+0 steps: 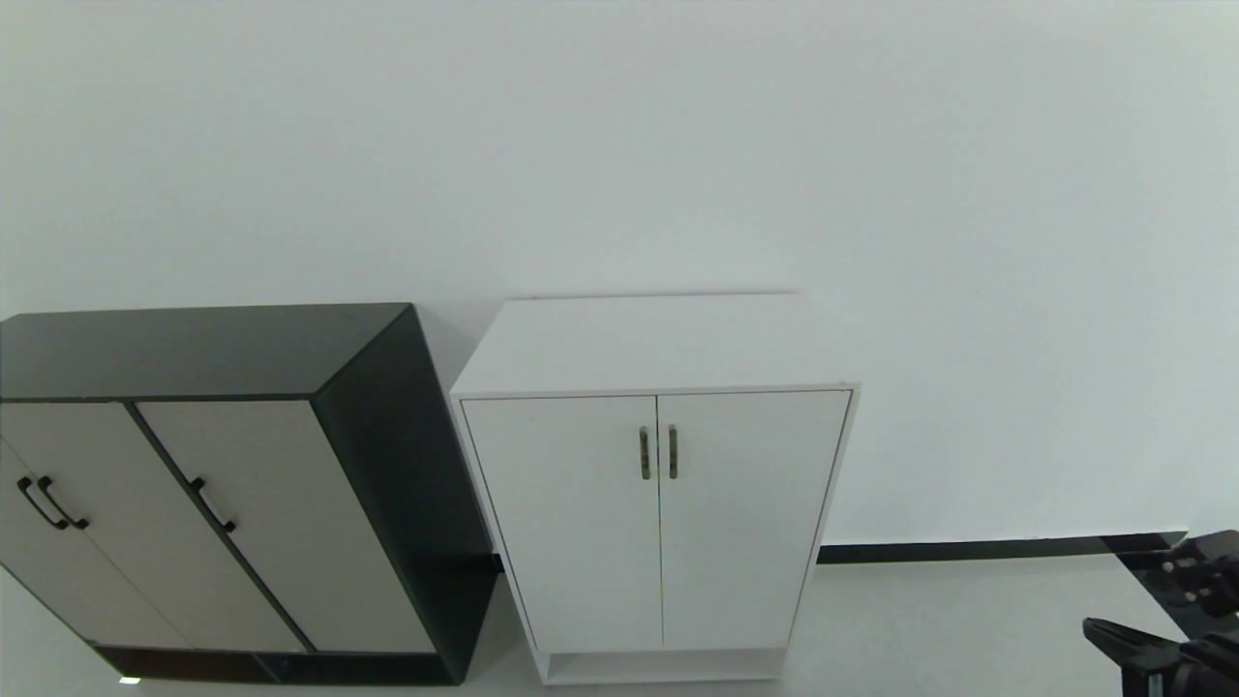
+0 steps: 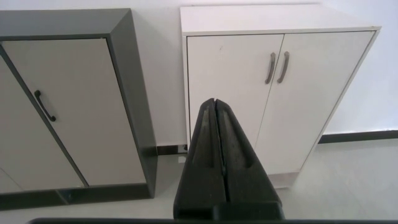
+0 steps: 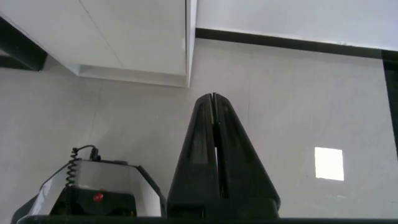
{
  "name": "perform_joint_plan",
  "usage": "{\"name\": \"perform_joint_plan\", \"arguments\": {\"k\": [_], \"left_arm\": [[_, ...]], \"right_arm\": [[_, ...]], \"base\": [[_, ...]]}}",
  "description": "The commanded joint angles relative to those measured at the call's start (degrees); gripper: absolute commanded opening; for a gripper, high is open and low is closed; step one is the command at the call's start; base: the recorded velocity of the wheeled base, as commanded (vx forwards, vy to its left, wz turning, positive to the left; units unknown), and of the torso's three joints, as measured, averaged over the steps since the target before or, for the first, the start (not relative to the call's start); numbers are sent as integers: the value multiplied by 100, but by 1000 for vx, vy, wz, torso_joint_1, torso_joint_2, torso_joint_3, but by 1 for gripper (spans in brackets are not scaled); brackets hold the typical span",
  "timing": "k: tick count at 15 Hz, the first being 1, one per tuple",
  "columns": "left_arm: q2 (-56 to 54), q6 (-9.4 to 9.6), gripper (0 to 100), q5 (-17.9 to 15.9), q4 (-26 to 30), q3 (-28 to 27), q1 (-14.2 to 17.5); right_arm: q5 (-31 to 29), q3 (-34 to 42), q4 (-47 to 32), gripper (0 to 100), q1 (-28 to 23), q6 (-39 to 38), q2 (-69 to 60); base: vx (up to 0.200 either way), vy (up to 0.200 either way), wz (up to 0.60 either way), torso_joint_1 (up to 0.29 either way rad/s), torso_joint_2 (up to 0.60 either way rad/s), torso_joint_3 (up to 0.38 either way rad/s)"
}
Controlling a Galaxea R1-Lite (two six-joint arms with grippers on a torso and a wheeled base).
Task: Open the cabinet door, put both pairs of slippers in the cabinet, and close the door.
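— Cabinet entry?
— One white cabinet (image 1: pixel 654 503), stood on the floor (image 1: pixel 968 620) against the wall. Both doors (image 1: pixel 571 532) are shut, with handles (image 1: pixel 658 452) paired at the seam. A black cabinet (image 1: pixel 242 484) is set just beside it.
— Grippers?
— The left gripper (image 2: pixel 214 106) is closed and empty, pointed at the white cabinet. The right gripper (image 3: pixel 214 99) is likewise closed and empty, held over the floor near the cabinet's bottom corner.

White cabinet (image 1: pixel 654 348), standing upright just beside the dark cabinet (image 1: pixel 397 484), on that cabinet's right as seen from the head view. Its two plain white doors (image 1: pixel 571 523) are both shut and meet at a centre seam. Two slim vertical metal handles (image 1: pixel 646 453) flank the seam near the top. A shallow open recess runs along the base.
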State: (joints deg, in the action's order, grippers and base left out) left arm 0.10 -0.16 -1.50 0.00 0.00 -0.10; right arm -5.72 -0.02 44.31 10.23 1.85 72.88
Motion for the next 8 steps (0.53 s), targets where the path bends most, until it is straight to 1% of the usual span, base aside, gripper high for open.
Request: {"name": "perform_joint_plan", "arguments": {"k": [1, 4, 5, 7, 8], "left_arm": [[8, -2, 0, 1, 0, 0, 1], [8, -2, 0, 1, 0, 0, 1], [8, -2, 0, 1, 0, 0, 1], [8, -2, 0, 1, 0, 0, 1], [8, -2, 0, 1, 0, 0, 1]], "right_arm": [[132, 2, -1258, 0, -30, -18, -1926], [132, 2, -2568, 0, -38, -27, -3165], [211, 2, -3341, 0, -30, -27, -3895], [422, 2, -4071, 0, -21, -1, -4914], [440, -24, -4229, 0, -3, -10, -5284]], "base": [[0, 0, 0, 0, 0, 0], [0, 0, 0, 0, 0, 0], [0, 0, 0, 0, 0, 0], [0, 0, 0, 0, 0, 0], [0, 0, 0, 0, 0, 0]]}}
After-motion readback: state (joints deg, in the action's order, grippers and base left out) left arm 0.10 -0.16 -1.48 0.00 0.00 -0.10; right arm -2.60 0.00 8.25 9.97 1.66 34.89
